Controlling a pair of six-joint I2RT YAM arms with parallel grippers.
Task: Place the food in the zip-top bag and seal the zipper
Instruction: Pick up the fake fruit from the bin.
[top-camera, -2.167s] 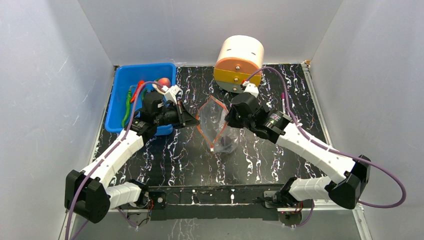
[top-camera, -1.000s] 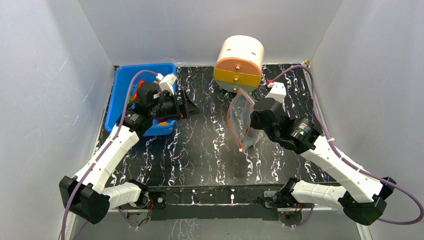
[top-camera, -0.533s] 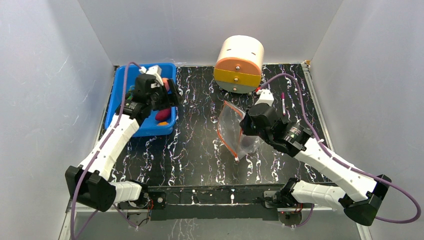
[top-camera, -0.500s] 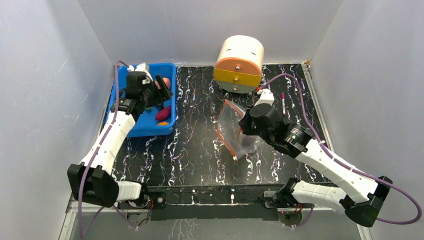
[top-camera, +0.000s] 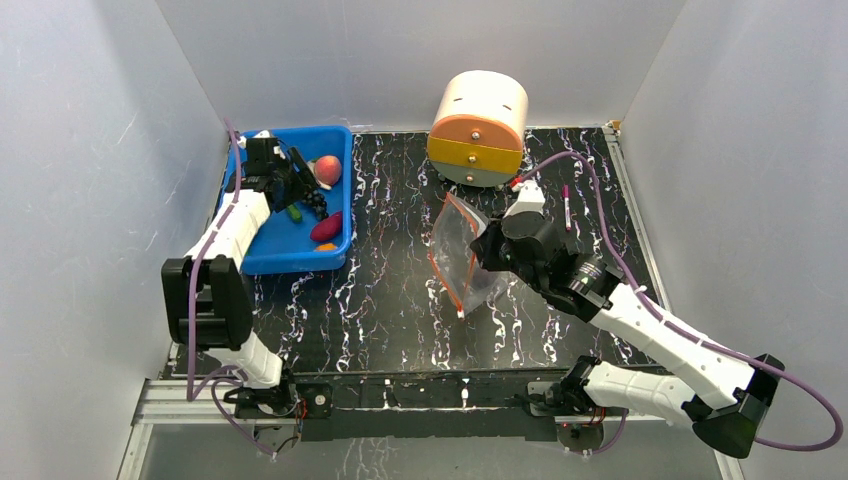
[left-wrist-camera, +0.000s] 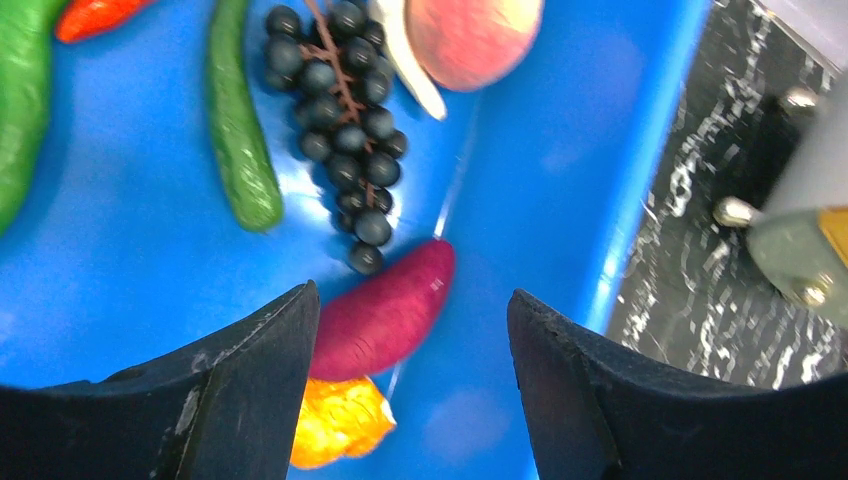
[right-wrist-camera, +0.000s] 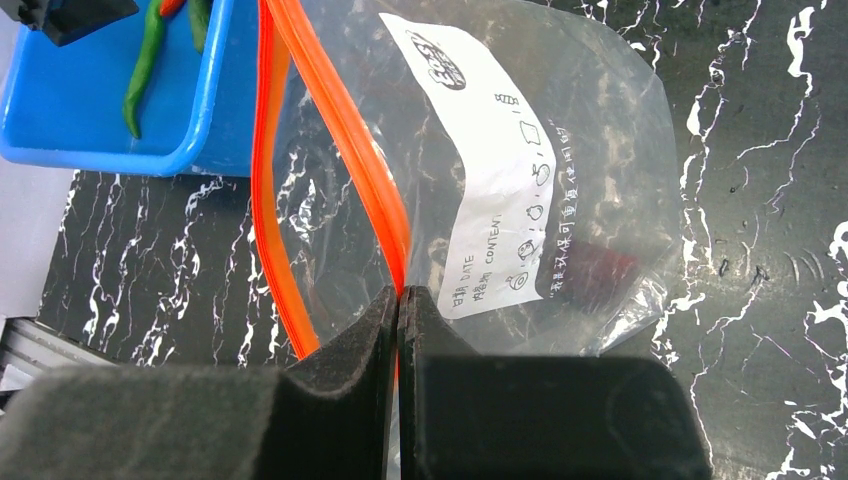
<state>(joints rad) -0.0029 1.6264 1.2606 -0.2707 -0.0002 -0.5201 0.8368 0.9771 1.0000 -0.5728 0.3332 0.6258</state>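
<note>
Left gripper (left-wrist-camera: 410, 296), fingers apart, hovers over the dark purple toy piece (left-wrist-camera: 378, 318) in the blue plastic bin (left-wrist-camera: 560, 150) at ten o'clock: best to drop straight and straddle its narrow width. Right gripper (right-wrist-camera: 398, 297) clamps the orange-red zipper strip (right-wrist-camera: 330, 110) of the clear crinkly bag (right-wrist-camera: 600, 170), mouth open, at table centre.

Overhead camera spans the table (top-camera: 390, 290); close downward wrist views share the bin (right-wrist-camera: 60, 110).

On the white label (right-wrist-camera: 500, 170) of the zip-top bag (right-wrist-camera: 605, 165): "DATE"; "CONTENT" (oval logo (right-wrist-camera: 437, 50) and smaller print too blurred)
</note>
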